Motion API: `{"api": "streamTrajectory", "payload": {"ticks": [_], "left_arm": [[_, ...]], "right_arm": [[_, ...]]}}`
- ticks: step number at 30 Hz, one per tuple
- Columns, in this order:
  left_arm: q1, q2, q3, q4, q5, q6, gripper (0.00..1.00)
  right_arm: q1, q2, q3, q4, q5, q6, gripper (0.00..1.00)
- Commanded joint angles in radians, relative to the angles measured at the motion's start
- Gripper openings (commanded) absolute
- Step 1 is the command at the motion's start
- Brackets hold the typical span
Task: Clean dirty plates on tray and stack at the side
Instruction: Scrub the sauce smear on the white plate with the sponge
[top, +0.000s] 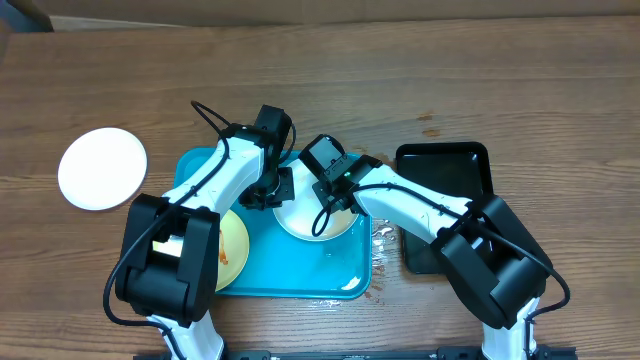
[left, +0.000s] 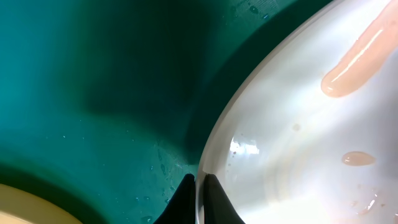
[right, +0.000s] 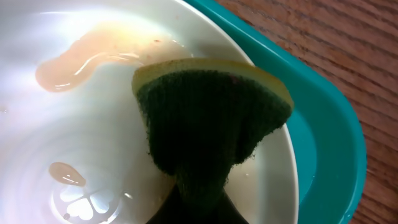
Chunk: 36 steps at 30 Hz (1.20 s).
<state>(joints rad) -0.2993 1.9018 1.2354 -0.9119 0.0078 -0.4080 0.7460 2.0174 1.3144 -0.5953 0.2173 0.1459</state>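
While the left fingers (left: 185, 198) are clamping the rim of the round white plate (right: 93, 143), sitting in the cyan rectangular plastic tray (top: 300, 285), the right fingers (right: 193, 213) are pinching a green-and-yellow sponge (right: 211, 118). Advisable: sweeping it firmly across the pinkish smear (right: 81, 62).

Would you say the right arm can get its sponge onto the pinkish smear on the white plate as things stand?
Probably yes: the right gripper holds the sponge over the white plate, right beside the smear, with nothing between them.
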Motion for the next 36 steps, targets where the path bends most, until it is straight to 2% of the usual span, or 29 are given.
{"api": "streamTrajectory", "payload": {"ticks": [1, 11, 13, 15, 19, 27, 29, 35, 36], "left_arm": [[0.005, 0.002, -0.027, -0.005, 0.011, 0.027, 0.04], [0.005, 0.002, -0.027, 0.003, 0.011, 0.027, 0.04], [0.005, 0.002, -0.027, 0.002, 0.011, 0.027, 0.04], [0.005, 0.002, -0.027, 0.002, 0.011, 0.027, 0.04], [0.005, 0.002, -0.027, 0.002, 0.01, 0.027, 0.04], [0.005, 0.002, -0.027, 0.005, 0.011, 0.027, 0.04], [0.005, 0.002, -0.027, 0.005, 0.011, 0.027, 0.04], [0.005, 0.002, -0.027, 0.0, 0.011, 0.027, 0.04], [0.005, 0.002, -0.027, 0.0, 0.011, 0.027, 0.04]], "right_arm": [[-0.002, 0.005, -0.025, 0.009, -0.056, 0.011, 0.08], [0.0, 0.005, -0.072, 0.034, -0.363, 0.068, 0.11], [-0.004, 0.002, -0.06, 0.024, -0.356, 0.067, 0.11], [-0.021, -0.01, -0.032, 0.0, -0.33, 0.067, 0.18], [-0.056, -0.049, 0.057, -0.095, -0.278, 0.058, 0.23], [-0.06, -0.055, 0.106, -0.155, -0.185, 0.01, 0.41], [-0.06, -0.046, 0.106, -0.151, -0.184, 0.01, 0.49], [-0.06, 0.002, 0.105, -0.144, -0.186, 0.01, 0.48], [-0.06, 0.006, 0.105, -0.143, -0.192, 0.01, 0.44]]}}
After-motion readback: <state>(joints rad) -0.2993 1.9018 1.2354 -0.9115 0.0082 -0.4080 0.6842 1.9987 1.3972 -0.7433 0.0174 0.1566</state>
